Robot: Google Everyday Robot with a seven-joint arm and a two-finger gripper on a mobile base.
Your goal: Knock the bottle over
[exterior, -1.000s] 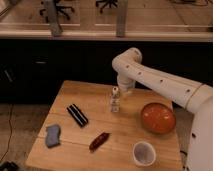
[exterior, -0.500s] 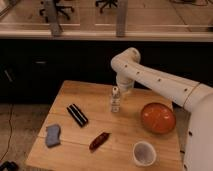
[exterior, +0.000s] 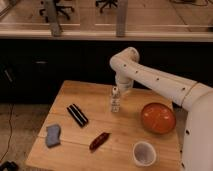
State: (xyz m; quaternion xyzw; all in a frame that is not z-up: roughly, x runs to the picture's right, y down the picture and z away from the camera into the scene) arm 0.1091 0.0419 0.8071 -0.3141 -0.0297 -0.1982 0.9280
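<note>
The bottle (exterior: 115, 105), small and slim with a pale label, stands upright near the middle back of the wooden table (exterior: 125, 134). My white arm reaches in from the right and bends down beside it. My gripper (exterior: 115, 92) hangs just right of the bottle's top, shut. Whether it touches the cap I cannot tell.
A black bar (exterior: 77, 114) lies left of the bottle. A blue cloth (exterior: 52, 135) lies at the front left and a dark red snack piece (exterior: 99, 141) in front. An orange bowl (exterior: 158, 118) sits to the right and a translucent white cup (exterior: 143, 153) at the front right.
</note>
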